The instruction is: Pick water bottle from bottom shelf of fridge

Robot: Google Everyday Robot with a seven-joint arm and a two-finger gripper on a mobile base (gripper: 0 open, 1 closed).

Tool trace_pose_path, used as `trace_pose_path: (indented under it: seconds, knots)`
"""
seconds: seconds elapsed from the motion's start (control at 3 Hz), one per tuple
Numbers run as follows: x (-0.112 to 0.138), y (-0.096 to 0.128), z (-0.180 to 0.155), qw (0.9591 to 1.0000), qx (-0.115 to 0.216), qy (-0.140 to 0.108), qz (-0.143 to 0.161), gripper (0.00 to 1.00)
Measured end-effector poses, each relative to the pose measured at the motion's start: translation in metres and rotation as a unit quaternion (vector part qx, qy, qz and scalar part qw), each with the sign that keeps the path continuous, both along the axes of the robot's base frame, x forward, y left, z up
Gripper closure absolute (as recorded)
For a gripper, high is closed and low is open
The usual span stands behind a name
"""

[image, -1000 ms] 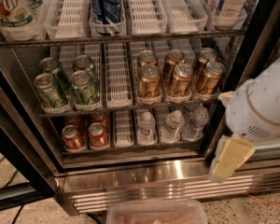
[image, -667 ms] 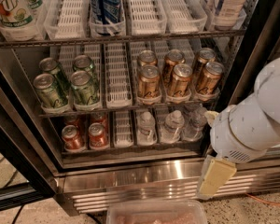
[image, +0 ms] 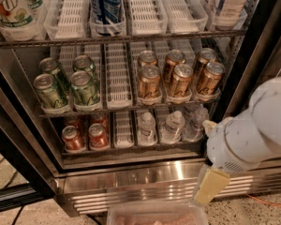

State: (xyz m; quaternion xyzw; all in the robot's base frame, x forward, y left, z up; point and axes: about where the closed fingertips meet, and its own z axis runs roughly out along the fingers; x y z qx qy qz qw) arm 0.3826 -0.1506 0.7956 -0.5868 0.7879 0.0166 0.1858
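The fridge (image: pixel 131 178) is standing open, its wire racks showing behind a dark door frame; the bottom counter (image: pixel 131 150), a metal rack with white ribbed lanes, is carrying two red cans (image: pixel 74 138) at its front left corner and three small clear bottles along its right half; the water bottle (image: pixel 196 123) is standing upright at the front right corner of that counter, white cap up, just beside a second bottle (image: pixel 172 125), with a third bottle (image: pixel 146 128) further towards the middle; one ribbed lane (image: pixel 123 129) is lying between the red cans and the bottles with nothing showing at its front; on the middle counter (image: pixel 84 110), gold cans (image: pixel 150 81) are crowding the right half and green cans (image: pixel 49 90) are sitting at the left edge; a blue bottle (image: pixel 105 3) is standing on the counter above; the gripper (image: pixel 210 187) is hanging outside the fridge, below the front right corner of the bottom counter and in front of the louvred steel base grille (image: pixel 131 198), apart from the water bottle and touching nothing that shows; its jaws are wide apart; the white arm housing (image: pixel 253 135) above it is covering part of the right door frame, near the water bottle but not on it.
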Motion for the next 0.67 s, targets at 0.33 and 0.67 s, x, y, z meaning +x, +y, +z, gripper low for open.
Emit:
trace_pose_path:
  seconds: [0.33, 0.67]
  knots:
    - [-0.003, 0.010, -0.040, 0.9997, 0.023, 0.007, -0.002, 0.00]
    - [-0.002, 0.019, -0.074, 0.9994, 0.036, 0.000, -0.005, 0.00]
